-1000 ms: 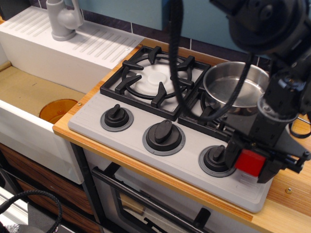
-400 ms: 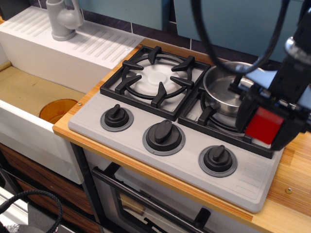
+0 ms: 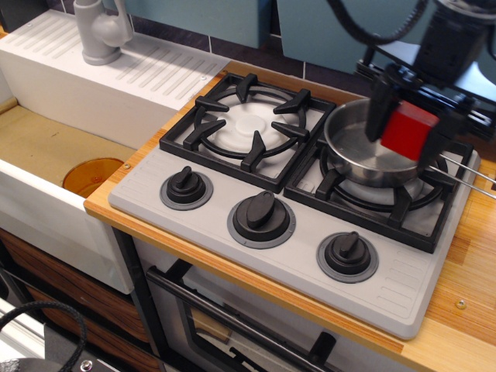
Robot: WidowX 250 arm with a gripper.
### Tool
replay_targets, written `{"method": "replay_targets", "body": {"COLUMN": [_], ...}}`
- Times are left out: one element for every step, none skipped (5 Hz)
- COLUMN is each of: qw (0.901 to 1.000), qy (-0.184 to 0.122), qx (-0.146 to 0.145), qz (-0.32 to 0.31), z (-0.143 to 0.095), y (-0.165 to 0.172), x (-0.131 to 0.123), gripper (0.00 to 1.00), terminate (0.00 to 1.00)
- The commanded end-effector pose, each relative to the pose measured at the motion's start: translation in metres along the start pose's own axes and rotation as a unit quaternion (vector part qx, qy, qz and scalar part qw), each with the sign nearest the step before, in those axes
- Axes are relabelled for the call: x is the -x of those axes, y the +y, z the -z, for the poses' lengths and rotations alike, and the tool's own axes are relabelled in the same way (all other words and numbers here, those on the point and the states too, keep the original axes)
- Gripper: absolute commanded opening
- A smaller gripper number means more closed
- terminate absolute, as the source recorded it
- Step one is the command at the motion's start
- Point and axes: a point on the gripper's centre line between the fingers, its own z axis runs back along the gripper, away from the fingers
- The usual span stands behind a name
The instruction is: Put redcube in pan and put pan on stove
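Note:
My gripper (image 3: 408,128) is shut on the redcube (image 3: 409,130), a bright red block held between black fingers (image 3: 380,108). It hangs over the right half of the pan (image 3: 364,147), a shiny steel pan resting on the right burner grate (image 3: 380,194) of the grey stove (image 3: 294,256). The pan's thin wire handle (image 3: 469,169) points right. Whether the cube touches the pan I cannot tell; it looks slightly above the bowl.
The left burner grate (image 3: 249,128) stands open. Three black knobs (image 3: 262,217) line the stove's front. A white sink (image 3: 54,155) with a grey tap (image 3: 101,31) lies to the left. Wooden counter (image 3: 465,302) borders the stove on the right.
The gripper carried the redcube up from the stove's front right corner, back past the right grate, to above the pan. The pan stayed put.

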Motion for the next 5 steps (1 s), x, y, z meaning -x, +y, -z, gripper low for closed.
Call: {"method": "replay_targets", "body": {"qw": [0.999, 0.9988, 0.9986, 0.9984, 0.9985], "qy": [-0.04, -0.044, -0.048, -0.054, -0.051], "qx": [0.015, 0.018, 0.019, 0.016, 0.016], "qz": [0.01, 0.009, 0.009, 0.008, 0.006], "z": [0.002, 0.007, 0.01, 0.012, 0.008], "y": [0.014, 0.013, 0.009, 0.005, 0.002], "x": [-0.042, -0.045, -0.044, -0.042, -0.04], "gripper": [0.0, 0.0, 0.0, 1.0, 1.0], "terminate": [0.0, 0.0, 0.0, 0.0, 0.0]}}
